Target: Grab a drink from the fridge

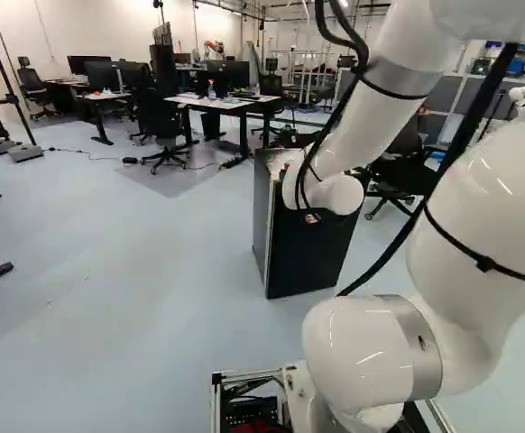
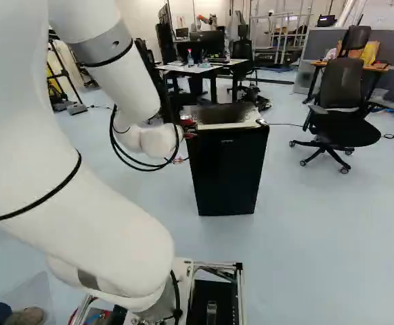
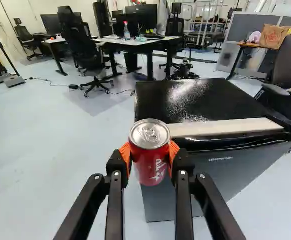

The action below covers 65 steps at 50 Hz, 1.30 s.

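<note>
My gripper is mostly hidden by the wrist in the right base view. In the wrist view both orange pads of the gripper press a red drink can from two sides, and the can stands upright with its silver lid up. The black fridge is just beyond and beside the can. Its glossy top and its front door show in the wrist view, and the door looks closed. From the left base view, the forearm covers part of the fridge.
Behind the fridge are a desk with a bottle and monitors, and several office chairs. One black chair stands to the fridge's right. A cable lies on the floor beyond. Another robot is far back.
</note>
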Available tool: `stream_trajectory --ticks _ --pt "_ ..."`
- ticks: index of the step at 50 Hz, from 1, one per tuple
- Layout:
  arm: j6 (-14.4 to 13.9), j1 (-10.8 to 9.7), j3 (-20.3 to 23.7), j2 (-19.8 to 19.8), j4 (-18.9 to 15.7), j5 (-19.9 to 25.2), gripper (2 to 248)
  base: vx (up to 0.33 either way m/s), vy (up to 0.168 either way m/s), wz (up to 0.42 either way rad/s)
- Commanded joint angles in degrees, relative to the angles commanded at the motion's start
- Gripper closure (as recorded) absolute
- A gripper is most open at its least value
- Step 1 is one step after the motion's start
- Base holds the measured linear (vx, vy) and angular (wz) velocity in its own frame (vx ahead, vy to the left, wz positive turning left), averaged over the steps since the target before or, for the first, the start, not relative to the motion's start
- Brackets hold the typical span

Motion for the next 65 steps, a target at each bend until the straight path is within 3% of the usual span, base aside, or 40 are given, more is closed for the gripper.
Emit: stream_trajectory --ticks 32,65 --pt "-1.97 2.69 10.36 7.64 3.93 2.72 155 0.0 0.0 0.0" --pt "-2.68 3.67 14.1 10.39 5.34 3.7 155 0.0 0.0 0.0"
